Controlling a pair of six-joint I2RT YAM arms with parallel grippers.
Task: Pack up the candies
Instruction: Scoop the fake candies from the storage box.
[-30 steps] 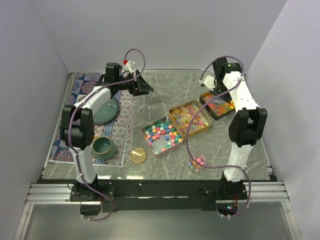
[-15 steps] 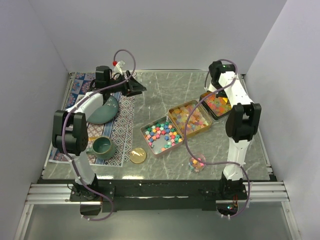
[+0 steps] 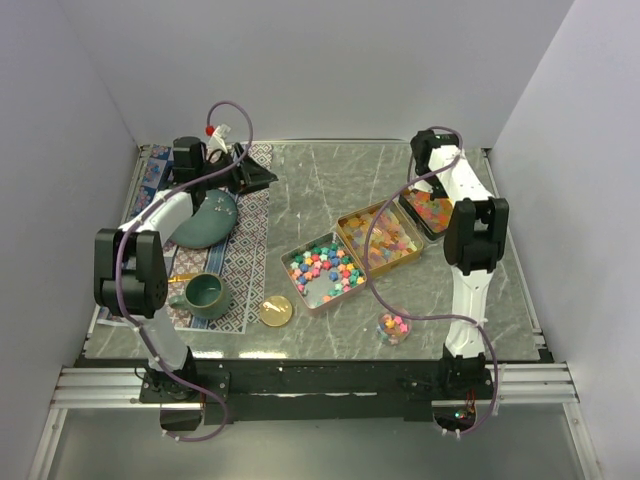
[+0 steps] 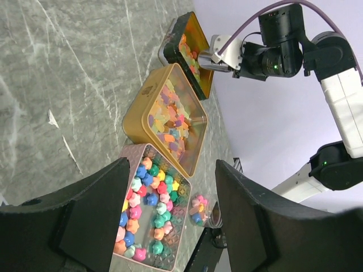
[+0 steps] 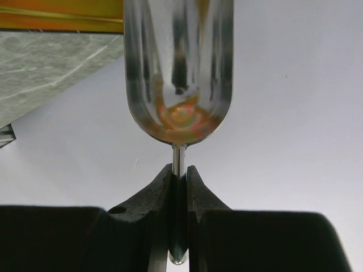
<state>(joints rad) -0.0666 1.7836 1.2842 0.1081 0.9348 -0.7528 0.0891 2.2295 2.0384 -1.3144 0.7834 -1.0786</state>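
1. The right gripper (image 5: 178, 180) is clenched on the thin metal handle of a spoon (image 5: 178, 85), and the spoon's bowl shows an orange reflection
2. In the top view this gripper hangs at the far right of the table (image 3: 330, 180), at a dark tin (image 4: 176, 56) holding orange-yellow pieces; whether the spoon touches them cannot be told
3. The left gripper (image 3: 255, 178) stands released, its jaws wide apart with nothing between them, at the far left above a patterned mat (image 3: 245, 255) and just beside a teal plate (image 3: 205, 222)
4. The candies (image 3: 318, 264) lie in 3 open tins set in a diagonal row
5. The pink tin (image 3: 338, 296) holds pink, blue, green, yellow and orange stars, and the gold tin (image 4: 139, 110) right beside it holds paler ones, with the dark tin beyond
6. A small clear cup (image 3: 393, 327) with a few candies in it stands near the front edge, apart from the tins
7. A round gold lid (image 3: 275, 311) lies flat near the pink tin, and a green mug (image 3: 205, 293) stands upright on the mat
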